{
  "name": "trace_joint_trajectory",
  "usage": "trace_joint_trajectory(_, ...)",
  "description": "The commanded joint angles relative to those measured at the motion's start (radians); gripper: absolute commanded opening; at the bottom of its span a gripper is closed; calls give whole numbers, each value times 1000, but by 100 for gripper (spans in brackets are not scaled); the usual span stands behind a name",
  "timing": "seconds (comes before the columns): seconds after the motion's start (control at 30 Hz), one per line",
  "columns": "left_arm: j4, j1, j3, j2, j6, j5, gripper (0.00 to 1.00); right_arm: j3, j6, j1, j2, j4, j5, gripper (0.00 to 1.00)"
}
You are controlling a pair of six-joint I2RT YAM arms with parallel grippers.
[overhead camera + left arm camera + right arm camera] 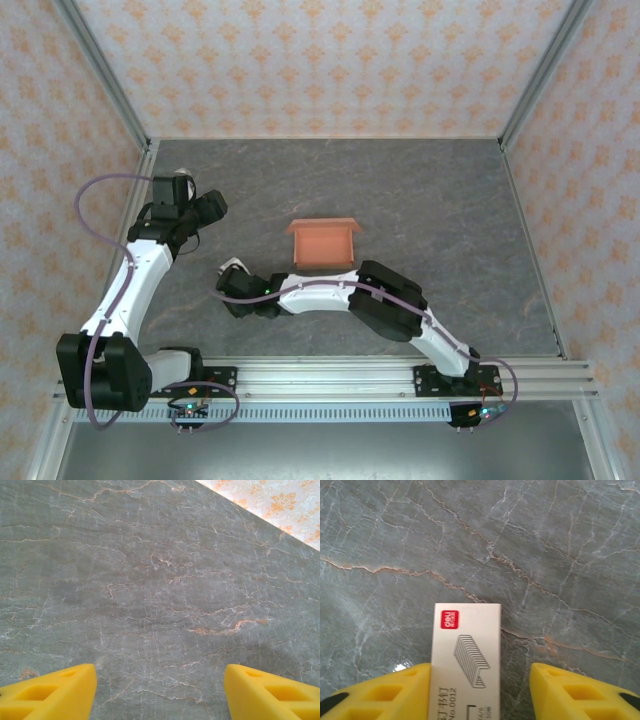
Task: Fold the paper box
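Yellow fingers (395,690) of the right gripper (480,666) stand apart, a staple pack (465,650) against one, nothing clenched. At the desk's (450,200) middle sits the box (322,245): salmon-orange, half-folded, mouth up, long axis parallel to the far edge. Over bare desk the left gripper (160,672) gapes, empty.

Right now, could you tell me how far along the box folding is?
Done: the paper box stands with its walls up, top open. In hand: the right gripper straddles a white staple box, not clamped; the left gripper hangs open over the table. Left: perhaps closing the top.
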Motion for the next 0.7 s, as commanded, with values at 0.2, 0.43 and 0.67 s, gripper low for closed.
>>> trace_joint_trajectory(0.2,34,11,24,-5,29,-11,69,65,-26,9,48,-111,59,37)
trace_joint_trajectory(0.43,50,10,-10,-15,21,-6,69,-116,-82,-5,-191,-83,120,33)
trace_joint_trajectory(0.67,82,9,-54,-50,5,7,68,-424,-219,-92,-521,-51,79,33)
